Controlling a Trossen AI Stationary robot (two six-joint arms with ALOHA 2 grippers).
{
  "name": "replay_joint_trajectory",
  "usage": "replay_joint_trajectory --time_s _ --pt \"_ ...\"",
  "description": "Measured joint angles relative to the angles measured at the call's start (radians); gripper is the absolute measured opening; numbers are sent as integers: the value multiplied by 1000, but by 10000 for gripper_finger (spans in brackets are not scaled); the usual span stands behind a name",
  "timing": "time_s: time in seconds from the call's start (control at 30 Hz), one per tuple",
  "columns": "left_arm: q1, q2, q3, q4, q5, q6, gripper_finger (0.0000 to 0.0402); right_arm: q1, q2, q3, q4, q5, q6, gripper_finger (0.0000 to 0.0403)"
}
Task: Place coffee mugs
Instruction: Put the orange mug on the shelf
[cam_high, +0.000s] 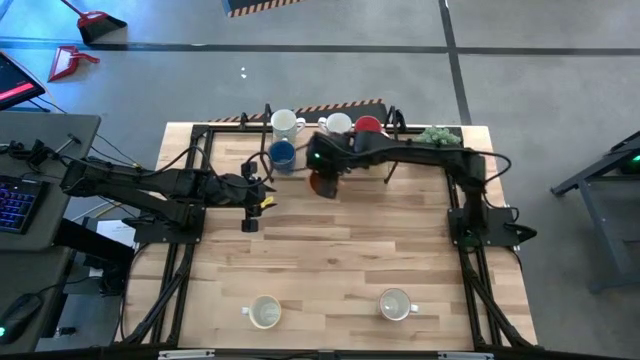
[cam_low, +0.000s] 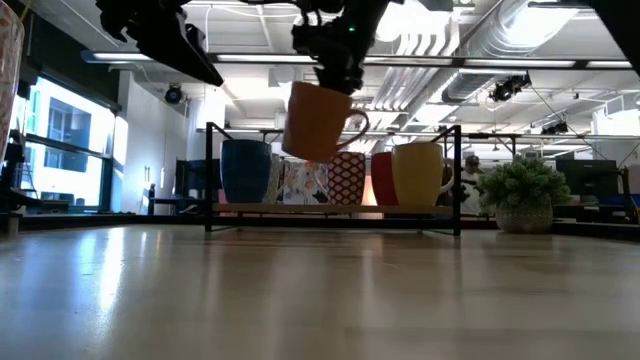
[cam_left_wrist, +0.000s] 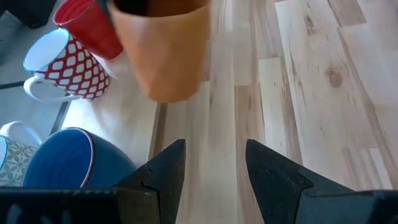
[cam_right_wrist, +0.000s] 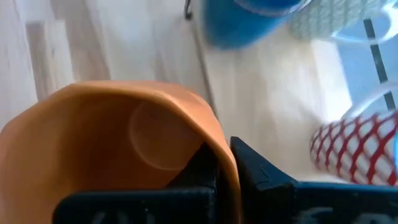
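Note:
A darker orange mug (cam_low: 318, 120) hangs in the air over the far middle of the table, and my right gripper (cam_right_wrist: 222, 155) is shut on its rim. In the high view the mug (cam_high: 322, 185) sits just under that gripper (cam_high: 325, 168). At the far edge stand a blue mug (cam_high: 283, 153), a white mug (cam_high: 285, 122), a red-patterned white mug (cam_left_wrist: 65, 65), a red mug (cam_high: 368, 125) and a yellow-orange mug (cam_low: 420, 172). My left gripper (cam_left_wrist: 214, 168) is open and empty, left of the orange mug and apart from it. My right gripper pinches the orange mug's wall at the rim (cam_right_wrist: 214, 134), one finger inside the mug and one outside. The fingers come from above, slanting down. The mug hangs clear of the table, slightly tilted, its handle (cam_low: 357, 125) to one side.
A small potted plant (cam_high: 437, 135) stands at the far right corner. Two white mugs (cam_high: 265, 312) (cam_high: 395, 304) sit near the front edge. A black frame rail (cam_low: 330, 210) runs in front of the far row of mugs. Bare wood lies across the table's middle.

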Motion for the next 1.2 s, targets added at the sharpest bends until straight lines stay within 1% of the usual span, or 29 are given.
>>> replay_joint_trajectory --time_s 0.13,0.23,0.37,0.6,0.83,0.93,1.2 --pt "0 0 0 -33 0 0 159 -42 77 105 -70 -29 47 0" --pt "0 0 0 -65 0 1 159 -68 82 134 -105 -34 121 0" --pt "0 0 0 -78 0 3 159 -95 80 133 -157 -45 247 0" --pt "0 0 0 -78 -6 26 159 -106 79 133 -172 -68 406 0" --pt "0 0 0 -78 -7 16 159 -152 83 133 -200 8 492 0" --pt "0 0 0 -78 -7 7 159 -168 93 132 -244 1 533 0" --pt "0 0 0 -77 -7 7 159 -178 120 131 -270 -16 666 0"
